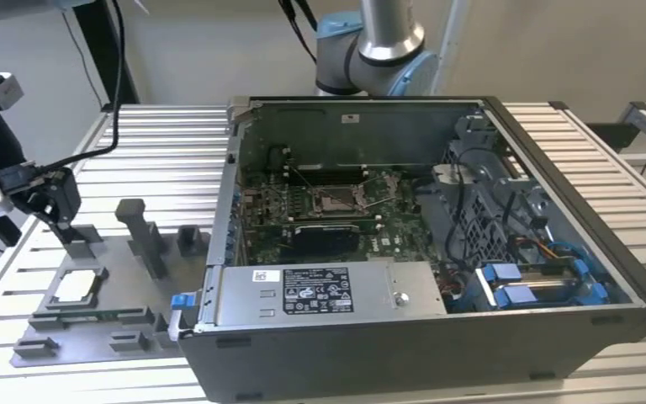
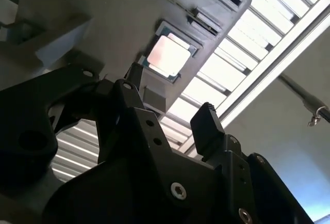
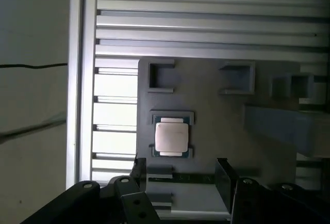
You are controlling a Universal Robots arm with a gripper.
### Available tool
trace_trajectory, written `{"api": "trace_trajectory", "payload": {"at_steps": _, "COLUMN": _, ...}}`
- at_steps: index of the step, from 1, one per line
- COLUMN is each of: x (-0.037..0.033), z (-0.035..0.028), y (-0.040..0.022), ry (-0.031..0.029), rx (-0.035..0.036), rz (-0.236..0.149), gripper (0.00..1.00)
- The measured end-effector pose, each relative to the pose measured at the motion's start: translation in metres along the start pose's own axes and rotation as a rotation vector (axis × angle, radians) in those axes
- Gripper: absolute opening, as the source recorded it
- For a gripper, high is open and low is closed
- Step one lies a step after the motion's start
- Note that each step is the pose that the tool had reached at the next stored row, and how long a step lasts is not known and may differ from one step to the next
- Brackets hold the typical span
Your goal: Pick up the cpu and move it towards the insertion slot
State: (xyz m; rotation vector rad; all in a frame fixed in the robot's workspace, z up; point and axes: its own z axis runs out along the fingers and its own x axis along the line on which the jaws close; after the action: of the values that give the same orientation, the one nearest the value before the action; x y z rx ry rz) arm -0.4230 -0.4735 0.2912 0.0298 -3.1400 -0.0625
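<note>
At the exterior view's left, your gripper (image 1: 40, 215) hangs above the grey tray (image 1: 132, 290). In the first wrist view its 2 fingers (image 3: 224, 175) stand wide apart and hold nothing. Just beside it, the cpu (image 1: 76, 287) lies flat in its square recess, untouched, a little ahead of the fingertips and not between them. Further right, inside the open computer case (image 1: 413, 353), the insertion slot (image 1: 336, 199) is well apart. I see 2 risks. If you descend off-centre, 1 finger may land on the chip's top or the recess wall and tilt it. A low carry could strike the case wall.
</note>
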Motion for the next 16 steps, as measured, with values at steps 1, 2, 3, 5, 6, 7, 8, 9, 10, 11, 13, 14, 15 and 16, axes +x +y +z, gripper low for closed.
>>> {"api": "trace_trajectory", "payload": {"at_steps": 1, "x": 0.0000, "z": 0.0020, "y": -0.0001, "ry": -0.0001, "rx": 0.0000, "rz": 0.000, "gripper": 1.00}}
{"api": "trace_trajectory", "payload": {"at_steps": 2, "x": 0.0000, "z": 0.0037, "y": -0.0002, "ry": 0.0001, "rx": 0.0001, "rz": 0.000, "gripper": 1.00}}
{"api": "trace_trajectory", "payload": {"at_steps": 3, "x": 0.0000, "z": 0.0055, "y": -0.0003, "ry": 0.0001, "rx": 0.0001, "rz": 0.000, "gripper": 1.00}}
{"api": "trace_trajectory", "payload": {"at_steps": 5, "x": -0.0001, "z": 0.0091, "y": -0.0004, "ry": 0.0001, "rx": 0.0000, "rz": -0.001, "gripper": 1.00}}
{"api": "trace_trajectory", "payload": {"at_steps": 6, "x": 0.0000, "z": 0.0110, "y": -0.0005, "ry": 0.0000, "rx": 0.0000, "rz": -0.001, "gripper": 1.00}}
{"api": "trace_trajectory", "payload": {"at_steps": 7, "x": 0.0001, "z": 0.0127, "y": -0.0006, "ry": 0.0000, "rx": -0.0001, "rz": -0.001, "gripper": 1.00}}
{"api": "trace_trajectory", "payload": {"at_steps": 8, "x": 0.0001, "z": 0.0146, "y": -0.0007, "ry": 0.0000, "rx": -0.0001, "rz": -0.001, "gripper": 1.00}}
{"api": "trace_trajectory", "payload": {"at_steps": 9, "x": 0.0003, "z": 0.0164, "y": -0.0007, "ry": 0.0001, "rx": 0.0000, "rz": -0.001, "gripper": 1.00}}
{"api": "trace_trajectory", "payload": {"at_steps": 10, "x": 0.0005, "z": 0.0183, "y": -0.0008, "ry": 0.0000, "rx": 0.0000, "rz": -0.001, "gripper": 1.00}}
{"api": "trace_trajectory", "payload": {"at_steps": 11, "x": 0.0007, "z": 0.0201, "y": -0.0009, "ry": -0.0001, "rx": -0.0001, "rz": -0.001, "gripper": 1.00}}
{"api": "trace_trajectory", "payload": {"at_steps": 13, "x": 0.0013, "z": 0.0237, "y": -0.0010, "ry": 0.0001, "rx": 0.0000, "rz": -0.001, "gripper": 1.00}}
{"api": "trace_trajectory", "payload": {"at_steps": 14, "x": 0.0016, "z": 0.0256, "y": -0.0011, "ry": 0.0000, "rx": -0.0001, "rz": -0.001, "gripper": 1.00}}
{"api": "trace_trajectory", "payload": {"at_steps": 15, "x": 0.0017, "z": 0.0273, "y": -0.0011, "ry": 0.0000, "rx": -0.0001, "rz": -0.001, "gripper": 1.00}}
{"api": "trace_trajectory", "payload": {"at_steps": 16, "x": 0.0018, "z": 0.0291, "y": -0.0012, "ry": 0.0001, "rx": 0.0000, "rz": -0.002, "gripper": 1.00}}
